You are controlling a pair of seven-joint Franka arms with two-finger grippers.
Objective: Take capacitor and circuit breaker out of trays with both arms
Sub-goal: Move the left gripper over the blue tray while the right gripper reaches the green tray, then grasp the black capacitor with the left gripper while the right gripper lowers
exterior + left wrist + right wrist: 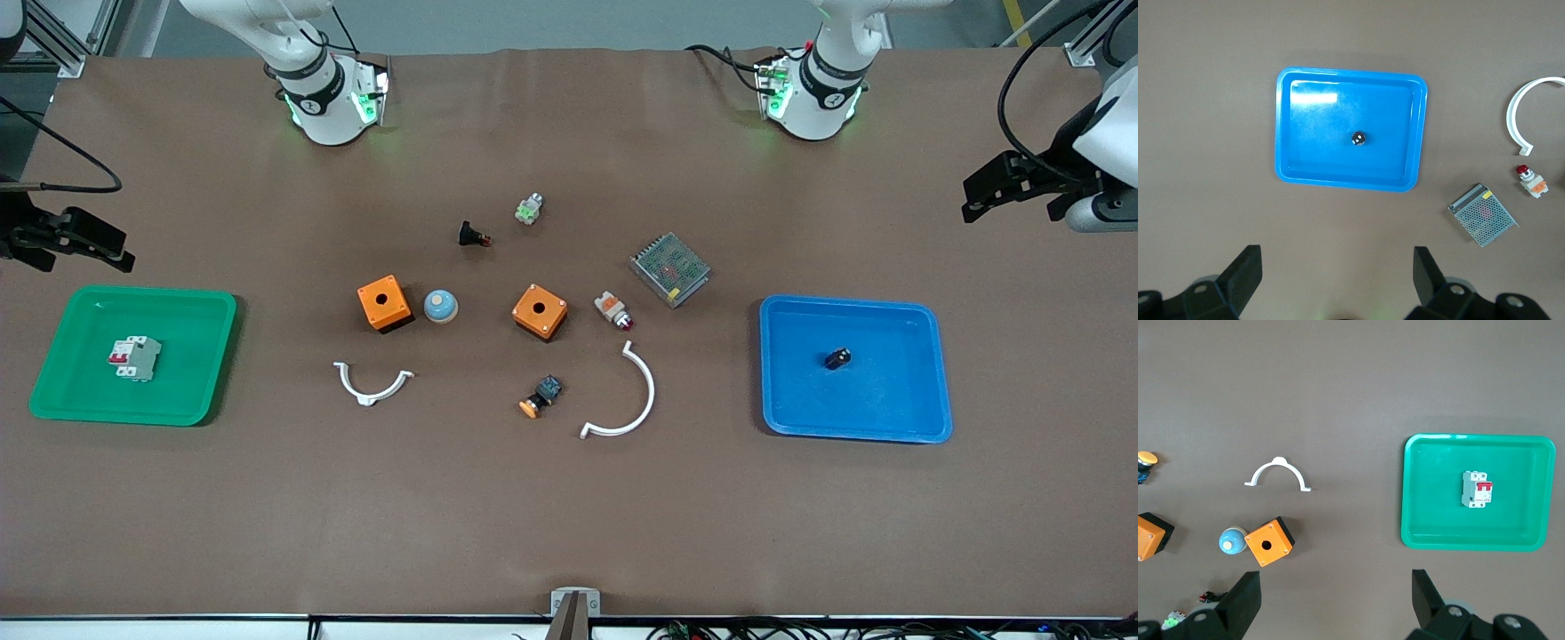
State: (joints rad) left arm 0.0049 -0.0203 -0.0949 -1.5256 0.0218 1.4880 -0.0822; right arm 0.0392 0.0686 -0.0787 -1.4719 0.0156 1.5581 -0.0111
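Observation:
The breaker [135, 357], a light-grey block with red levers, lies in the green tray [62, 391] at the right arm's end of the table; it also shows in the right wrist view [1477, 489]. The capacitor [837, 358], a tiny black cylinder, lies in the blue tray [898, 409] at the left arm's end; it also shows in the left wrist view [1359, 138]. My left gripper [973, 197] [1338, 267] is open and empty, up over bare table by the blue tray. My right gripper [120, 249] [1337, 587] is open and empty, up over bare table by the green tray.
Between the trays lie two orange boxes [384, 302] [540, 311], a blue dome [440, 306], two white curved clips [373, 384] [631, 400], a mesh power supply [670, 268], a white-orange part [613, 308], a black red-tipped part [473, 236] and an orange-capped button [540, 397].

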